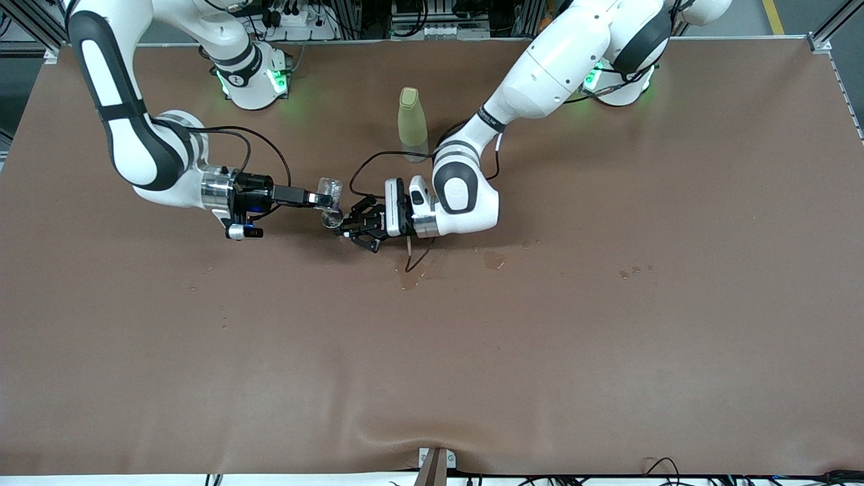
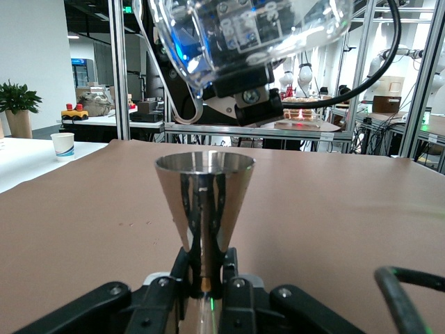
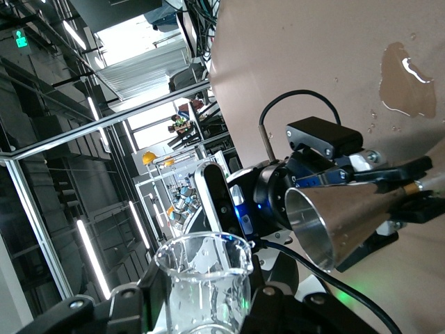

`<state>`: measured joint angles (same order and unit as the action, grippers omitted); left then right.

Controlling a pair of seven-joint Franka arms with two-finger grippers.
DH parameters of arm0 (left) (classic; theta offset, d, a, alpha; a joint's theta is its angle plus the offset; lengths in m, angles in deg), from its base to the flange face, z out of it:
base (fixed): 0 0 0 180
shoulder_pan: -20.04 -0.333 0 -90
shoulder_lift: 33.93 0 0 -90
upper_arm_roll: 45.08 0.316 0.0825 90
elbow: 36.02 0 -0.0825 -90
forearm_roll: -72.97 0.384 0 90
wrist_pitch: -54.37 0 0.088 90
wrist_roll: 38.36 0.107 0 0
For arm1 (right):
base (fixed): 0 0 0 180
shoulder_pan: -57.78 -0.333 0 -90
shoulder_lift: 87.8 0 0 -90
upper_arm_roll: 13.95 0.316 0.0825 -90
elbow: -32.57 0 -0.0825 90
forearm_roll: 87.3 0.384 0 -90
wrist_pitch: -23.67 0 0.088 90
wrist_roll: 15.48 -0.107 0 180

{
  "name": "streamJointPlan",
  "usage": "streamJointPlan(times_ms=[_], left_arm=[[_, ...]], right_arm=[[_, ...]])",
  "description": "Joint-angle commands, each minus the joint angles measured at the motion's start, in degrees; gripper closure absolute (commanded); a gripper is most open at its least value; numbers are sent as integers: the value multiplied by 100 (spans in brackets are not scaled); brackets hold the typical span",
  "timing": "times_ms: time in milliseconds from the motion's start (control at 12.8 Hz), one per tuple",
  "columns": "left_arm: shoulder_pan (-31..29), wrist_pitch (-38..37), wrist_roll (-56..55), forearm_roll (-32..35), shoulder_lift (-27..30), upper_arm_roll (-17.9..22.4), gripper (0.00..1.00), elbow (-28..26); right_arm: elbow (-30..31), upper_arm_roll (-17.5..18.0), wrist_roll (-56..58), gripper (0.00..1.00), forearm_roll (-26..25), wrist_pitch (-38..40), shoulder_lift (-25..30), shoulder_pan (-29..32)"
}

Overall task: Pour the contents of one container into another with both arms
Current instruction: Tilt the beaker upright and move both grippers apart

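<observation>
Wet patches (image 1: 494, 259) glisten on the brown desk (image 1: 607, 351) nearest the camera. Over its middle, the left gripper (image 1: 352, 227) has its jaws clamped on the waist of the metal jigger (image 2: 204, 198), upright. Clear above its rim, the right gripper (image 1: 322, 198) grips the clear glass cup (image 1: 330, 192), tipped. Beside them stands a yellow-green bottle (image 1: 412, 123).

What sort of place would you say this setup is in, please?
Most likely a robotics lab: two Franka arms share a brown-covered table framed by aluminium rails, with the right gripper tilting a glass cup over the left gripper's jigger.
</observation>
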<state>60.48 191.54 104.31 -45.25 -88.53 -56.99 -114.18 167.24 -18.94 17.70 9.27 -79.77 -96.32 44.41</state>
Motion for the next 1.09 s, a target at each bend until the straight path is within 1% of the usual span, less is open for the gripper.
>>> streamJointPlan(times_ms=[0,235,391,469,547,704,860,939,1017], left_arm=[[-27,64,103,-61,55,13,100,55],[-124,38,112,-43,64,13,100,29],[-281,-32,121,-17,195,5,100,-260],[-325,-93,130,1,291,5,100,-418],[-474,-146,156,88,379,-4,100,-585],[-676,-330,226,264,572,-4,100,-884],[-984,-602,253,379,906,-22,100,-1393],[-1159,-769,279,396,1160,-22,100,-1709],[-1344,-919,297,475,1415,-22,100,-2016]], right_arm=[[-107,-20,-206,83,47,26,-71,-17],[-159,-20,-180,83,20,17,-63,-34],[-212,-29,-163,83,3,17,-63,-25],[-291,-29,-75,83,-111,17,-63,-25],[-405,-38,378,83,-434,17,-71,36],[-563,-47,890,83,-682,156,-80,211],[-783,-47,1696,83,-1129,324,-133,439],[-818,-47,2293,83,-1323,368,-150,554],[-880,-47,2890,83,-1385,377,-168,685]])
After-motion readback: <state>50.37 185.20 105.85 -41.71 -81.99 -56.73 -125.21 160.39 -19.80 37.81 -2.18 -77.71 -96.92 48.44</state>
